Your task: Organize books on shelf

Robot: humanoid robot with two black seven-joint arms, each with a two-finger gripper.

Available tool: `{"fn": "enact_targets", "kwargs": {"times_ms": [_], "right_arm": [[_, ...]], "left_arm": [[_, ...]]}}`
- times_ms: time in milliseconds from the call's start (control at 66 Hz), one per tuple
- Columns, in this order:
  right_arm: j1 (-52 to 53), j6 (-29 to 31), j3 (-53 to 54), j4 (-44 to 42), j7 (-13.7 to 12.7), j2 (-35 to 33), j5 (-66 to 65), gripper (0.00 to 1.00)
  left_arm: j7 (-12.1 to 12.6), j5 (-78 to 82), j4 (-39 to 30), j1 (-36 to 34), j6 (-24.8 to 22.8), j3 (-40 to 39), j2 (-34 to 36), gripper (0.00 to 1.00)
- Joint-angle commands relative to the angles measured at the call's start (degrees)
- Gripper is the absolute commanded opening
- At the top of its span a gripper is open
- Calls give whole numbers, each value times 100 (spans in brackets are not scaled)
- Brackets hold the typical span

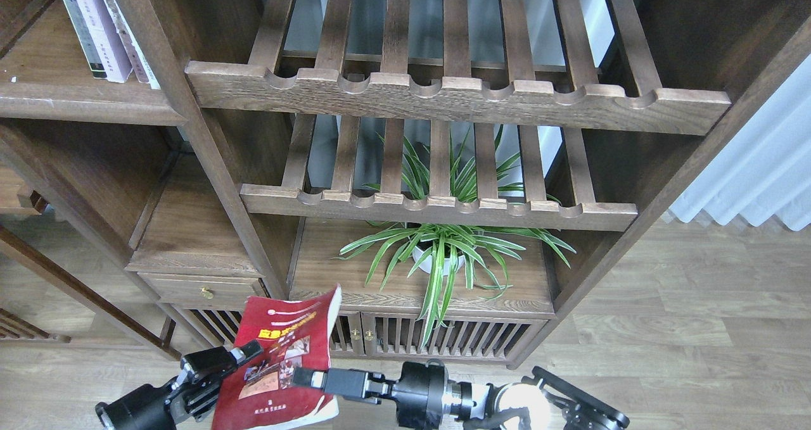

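Red card cover and yellow title mark the book [279, 366], which is held low in the head view, well below and in front of the bookcase. It is gripped from both sides: the left claw [248, 353] is closed on its left edge at about mid-height, and the right claw [303, 377] is closed on its right edge at mid-height, so neither arm is nearer than the other. The long axis of the book runs nearly upright, leaning a little to the right, with the cover facing the head and the top right corner curling.

The solid dark-brown shelf [82, 97] lies up and to the left of both claws, far above the book. Two or three pale books [101, 28] are seen standing there, leaning, beside the upright post at the shelf's right end. A judgement: the coming move turns on a long lift up and leftward. The slatted racks [456, 97] and the potted plant [440, 252] are to the right of that path.
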Motion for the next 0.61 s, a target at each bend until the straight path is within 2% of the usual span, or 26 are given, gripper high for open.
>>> {"fn": "enact_targets", "kwargs": {"times_ms": [0, 242, 333, 348, 364, 394, 409, 424, 455, 591], "right_arm": [[19, 0, 47, -79, 13, -2, 13, 8], [10, 0, 153, -88, 13, -2, 13, 9], [-17, 0, 153, -79, 13, -2, 13, 15], [-25, 0, 153, -70, 13, -2, 13, 20], [-25, 0, 144, -70, 30, -2, -13, 34], [-25, 0, 135, -70, 31, -2, -57, 48], [-8, 0, 91, -70, 57, -2, -92, 65], [1, 0, 74, -70, 74, -2, -109, 75], [-34, 0, 117, -27, 136, -2, -188, 100], [-52, 0, 153, 0, 189, -2, -180, 100]], "left_arm": [[0, 12, -73, 7, 5, 0, 33, 9], [36, 20, -82, 43, 5, -17, 129, 10], [36, 29, -108, 43, 5, -70, 147, 10], [27, 29, -108, 43, 5, -96, 147, 10], [27, 29, -108, 43, 5, -105, 147, 10], [27, 29, -108, 43, 5, -114, 156, 10], [18, 29, -108, 43, 5, -140, 156, 9], [9, 29, -108, 43, 5, -158, 156, 9], [9, 29, -108, 43, 5, -201, 173, 9], [1, 29, -108, 166, 5, -395, 454, 10]]}}
